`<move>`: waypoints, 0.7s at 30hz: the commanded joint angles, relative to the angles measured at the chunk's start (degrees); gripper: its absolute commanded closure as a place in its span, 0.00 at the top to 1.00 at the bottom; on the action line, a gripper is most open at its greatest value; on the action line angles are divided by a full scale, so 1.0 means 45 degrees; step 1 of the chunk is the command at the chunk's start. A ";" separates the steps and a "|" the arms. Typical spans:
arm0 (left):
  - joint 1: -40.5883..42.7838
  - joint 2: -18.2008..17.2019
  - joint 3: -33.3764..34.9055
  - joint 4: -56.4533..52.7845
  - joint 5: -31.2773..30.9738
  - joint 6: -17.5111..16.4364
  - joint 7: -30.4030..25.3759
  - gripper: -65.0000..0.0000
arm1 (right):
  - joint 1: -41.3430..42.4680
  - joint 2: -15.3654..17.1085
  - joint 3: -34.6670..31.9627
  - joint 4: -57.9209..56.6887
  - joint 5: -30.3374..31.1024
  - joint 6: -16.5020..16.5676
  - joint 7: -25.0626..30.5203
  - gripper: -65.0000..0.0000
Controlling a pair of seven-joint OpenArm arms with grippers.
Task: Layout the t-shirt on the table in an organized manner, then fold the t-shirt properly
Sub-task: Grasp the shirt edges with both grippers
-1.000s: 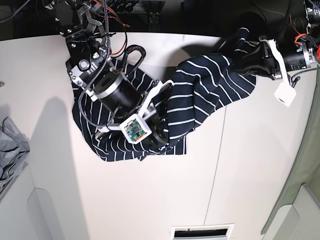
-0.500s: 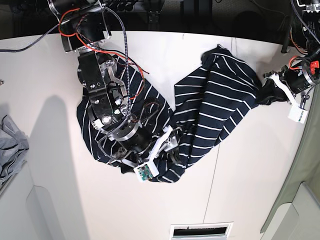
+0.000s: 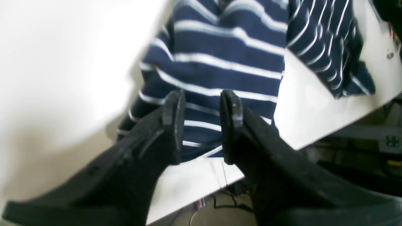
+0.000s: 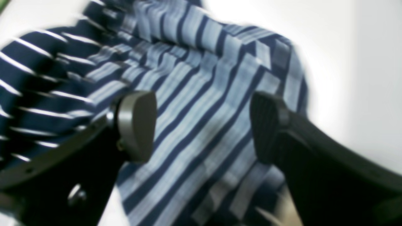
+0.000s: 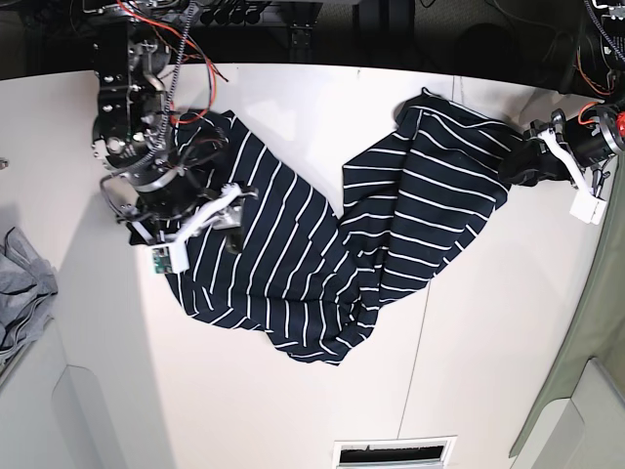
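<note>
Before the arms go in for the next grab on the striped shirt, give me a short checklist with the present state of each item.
1. Right tool open, nothing between its pads: ok.
2. Left tool off the cloth: ok, there is a gap between its pads with no fabric pinched; stripes show beyond.
3. T-shirt laid flat: not ok, it lies twisted in a V with bunched folds in the middle.
4. T-shirt fully on the table: ok; in the left wrist view the cloth runs close to the table's edge.
5. Grey garment apart from the t-shirt: ok, bare table between them.
</note>
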 commanded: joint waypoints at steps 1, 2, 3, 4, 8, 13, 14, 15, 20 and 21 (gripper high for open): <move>-0.0034 -0.0257 -0.0107 0.0204 -0.0481 -0.0124 -0.0170 0.33 | -0.0044 0.0126 0.0199 0.0340 0.0306 0.0262 0.0092 0.69; 0.0010 -0.0253 -0.0107 0.0204 -0.0529 -0.0124 -0.0107 0.33 | -0.0238 0.0291 0.0398 0.0359 0.0500 0.0486 -0.0034 0.69; 0.0097 -0.0257 -0.0107 0.0204 -0.0593 -0.0124 -0.0068 0.33 | -0.0442 0.0427 0.0583 0.0355 0.0651 0.0675 -0.0107 0.69; 0.0219 -0.0253 -0.0107 0.0204 -0.0627 -0.0124 -0.0073 0.33 | -0.0685 0.0568 0.0743 0.0350 0.0763 0.0772 -0.0121 0.69; 0.0607 -0.0112 -0.0102 0.0194 -0.0529 -0.0124 -0.0078 0.38 | -0.1394 0.0962 0.1209 0.0073 0.0811 0.0714 -0.0078 0.69; 0.0593 0.0525 -0.0102 0.0102 0.0291 -0.0124 -0.0486 0.52 | -0.1549 0.1078 0.1447 -0.0971 0.2079 0.1103 -0.0126 0.69; 0.0597 0.0690 -0.0102 0.0092 0.0515 -0.0124 -0.0583 0.52 | -0.1574 0.1054 0.1423 -0.1166 0.2361 0.1379 -0.0131 0.69; 0.0597 0.0855 -0.0102 0.0078 0.0719 -0.0124 -0.0699 0.52 | -0.1569 0.1039 0.1389 -0.1350 0.2599 0.1613 -0.0165 0.69; 0.0554 0.1375 -0.0063 -0.0369 0.1729 -0.0124 -0.1836 0.52 | -0.1530 0.0792 0.1064 -0.2045 0.3011 0.1651 -0.0078 0.69; 0.0554 0.1375 -0.0015 -0.0554 0.1860 -0.0124 -0.2098 0.52 | -0.1535 0.0675 0.1005 -0.2132 0.2987 0.1647 -0.0078 0.69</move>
